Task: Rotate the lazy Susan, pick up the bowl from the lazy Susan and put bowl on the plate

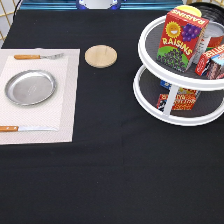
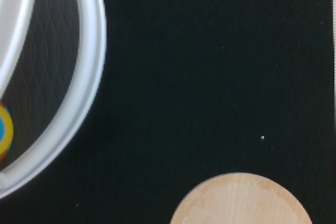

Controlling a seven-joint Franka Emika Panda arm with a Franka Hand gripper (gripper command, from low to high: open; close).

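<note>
The lazy Susan (image 1: 150, 97) stands at the exterior view's right, white with two dark grey tiers. Only a dark ridged edge of the black bowl (image 1: 212, 10) shows at the back of its top tier, mostly hidden behind a raisins box (image 1: 181, 39). The silver plate (image 1: 30, 87) lies empty on a pale placemat (image 1: 67, 100) at the exterior view's left. The gripper does not show in the exterior view. The wrist view shows the lazy Susan's white rim (image 2: 82, 95) and part of a wooden disc (image 2: 240, 200) on black cloth.
A round wooden disc (image 1: 100, 55) lies between the placemat and the lazy Susan. A fork (image 1: 37, 56) and a knife (image 1: 25, 128) flank the plate. More boxes (image 1: 212, 62) sit on both tiers. A white and blue object (image 1: 98, 4) sits at the top edge.
</note>
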